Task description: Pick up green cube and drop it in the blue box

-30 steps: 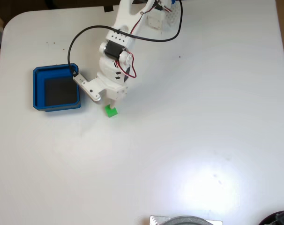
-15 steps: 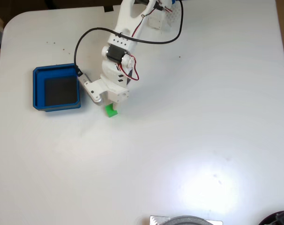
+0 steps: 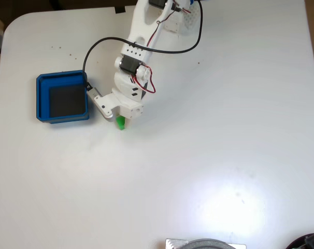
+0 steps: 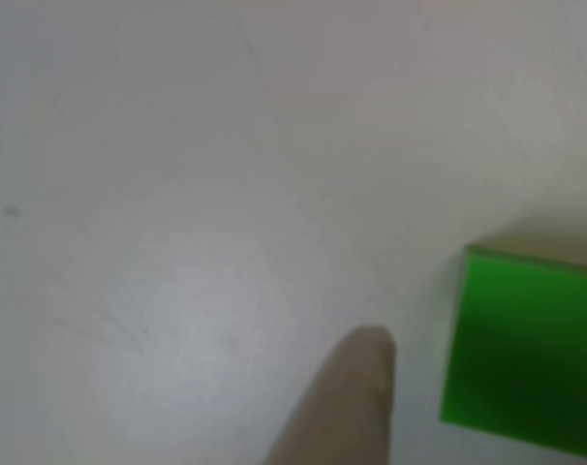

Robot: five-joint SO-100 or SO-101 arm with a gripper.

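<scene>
Beside one fingertip (image 4: 347, 387): green cube (image 4: 526, 358) on tabletop (image 3: 209, 129), unlifted | fingers' (image 3: 118, 117) spread: cannot tell | blue box (image 3: 41, 98) empty, off to their side | grasp, carry, drop remain

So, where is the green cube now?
In the fixed view the green cube lies on the white table, partly under the gripper, right of the blue box.

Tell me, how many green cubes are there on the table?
1. The green cube sits on the white table right under the robot's claw, just right of the blue box. The arm hides part of it.
</scene>
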